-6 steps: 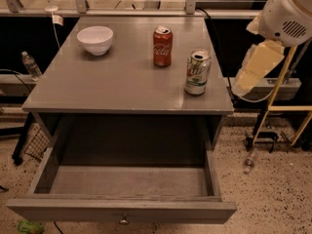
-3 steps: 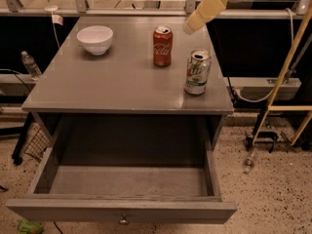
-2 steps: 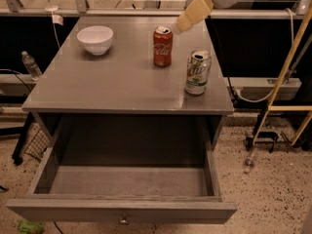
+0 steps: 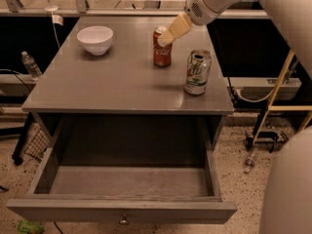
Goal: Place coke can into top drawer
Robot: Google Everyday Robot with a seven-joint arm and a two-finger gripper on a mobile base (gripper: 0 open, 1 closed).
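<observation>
The red coke can [image 4: 162, 51] stands upright on the grey cabinet top [image 4: 112, 82], right of centre toward the back. My gripper [image 4: 173, 30] comes in from the upper right and hangs just above and to the right of the can's top, overlapping its rim in the camera view. The top drawer [image 4: 122, 209] is pulled wide open below the cabinet top. Its inside is bare and its small knob shows on the front panel.
A white-and-green soda can [image 4: 197, 72] stands right of the coke can, near the right edge. A white bowl [image 4: 95, 39] sits at the back left. A plastic bottle [image 4: 30, 65] and cables lie left of the cabinet. A yellow stand [image 4: 278, 89] is at the right.
My gripper has swung from the right side of the cabinet up and leftward, then down toward the coke can's top. The cans, bowl and drawer have not moved.
</observation>
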